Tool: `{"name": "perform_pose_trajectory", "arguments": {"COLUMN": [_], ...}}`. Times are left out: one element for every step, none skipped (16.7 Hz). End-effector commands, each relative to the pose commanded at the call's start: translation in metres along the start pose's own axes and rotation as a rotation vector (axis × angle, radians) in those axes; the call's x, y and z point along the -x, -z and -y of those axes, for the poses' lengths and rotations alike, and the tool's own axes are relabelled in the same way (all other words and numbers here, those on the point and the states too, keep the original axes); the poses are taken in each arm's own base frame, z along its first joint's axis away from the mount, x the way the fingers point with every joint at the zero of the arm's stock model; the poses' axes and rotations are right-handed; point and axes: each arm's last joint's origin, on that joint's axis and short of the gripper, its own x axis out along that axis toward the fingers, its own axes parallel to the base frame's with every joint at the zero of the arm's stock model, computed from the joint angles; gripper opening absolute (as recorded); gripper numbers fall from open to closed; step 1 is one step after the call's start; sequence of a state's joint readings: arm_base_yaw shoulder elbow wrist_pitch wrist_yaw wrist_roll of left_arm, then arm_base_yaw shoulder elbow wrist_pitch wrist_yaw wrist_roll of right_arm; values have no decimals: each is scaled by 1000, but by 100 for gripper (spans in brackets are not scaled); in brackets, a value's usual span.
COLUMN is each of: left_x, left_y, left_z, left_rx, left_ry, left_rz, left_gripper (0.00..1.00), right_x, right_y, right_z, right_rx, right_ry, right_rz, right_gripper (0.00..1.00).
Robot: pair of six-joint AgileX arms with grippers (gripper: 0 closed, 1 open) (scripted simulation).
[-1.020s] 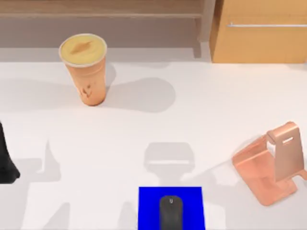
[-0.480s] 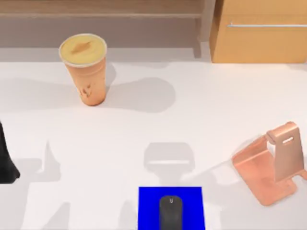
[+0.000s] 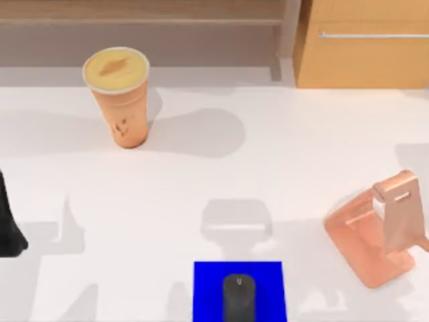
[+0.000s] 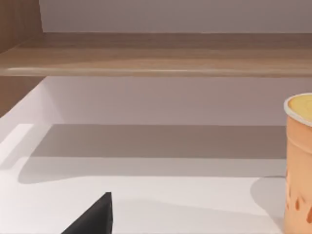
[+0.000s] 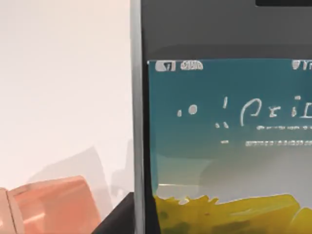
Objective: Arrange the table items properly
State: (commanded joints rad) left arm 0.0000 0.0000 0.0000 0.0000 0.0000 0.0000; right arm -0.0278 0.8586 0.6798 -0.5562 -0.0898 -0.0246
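While the smartphone sits close before the right wrist camera, its silver edge and lit app screen upright in that view, the rose-gold stand waits at the right of the bench, so I judge the phone is being carried toward it. Whether the right tool pinches the phone I cannot tell. A phone is stiff, thin and slick-sided (glass face, metal rim), so it is best held across its two long edges, low enough to leave the top free, and set down gently. At the near edge the dark-grey mouse already lies on the blue mat. Far left stands the tall orange cup, upright and top-heavy, best gripped around its body. My left arm rests parked at the left edge; its fingers I cannot judge.
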Motion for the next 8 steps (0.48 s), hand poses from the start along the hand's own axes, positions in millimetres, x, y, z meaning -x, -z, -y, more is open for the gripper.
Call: {"name": "perform_pose_trajectory", "arguments": {"left_x": [0,0,0,0,0,0,0,0], "left_y": [0,0,0,0,0,0,0,0], "left_z": [0,0,0,0,0,0,0,0], "left_rx": [0,0,0,0,0,0,0,0], "left_ry": [0,0,0,0,0,0,0,0], "left_rz": [0,0,0,0,0,0,0,0], "left_gripper": [100,100,100,100,100,100,100,100], "right_x": [12,20,26,29,32,33,33,33], "right_y": [6,14,24,35,45,54,62,67], "right_z": [-9,-17,-23,-29,-33,-37,-40,-42], "right_rx": [54,103,143,177,204,225,239,246], "right_ry": [-40,-80,-118,-154,-188,-220,-248,-267], "right_rz": [72,127,165,198,226,248,263,272], "right_gripper": [0,0,0,0,0,0,0,0]}}
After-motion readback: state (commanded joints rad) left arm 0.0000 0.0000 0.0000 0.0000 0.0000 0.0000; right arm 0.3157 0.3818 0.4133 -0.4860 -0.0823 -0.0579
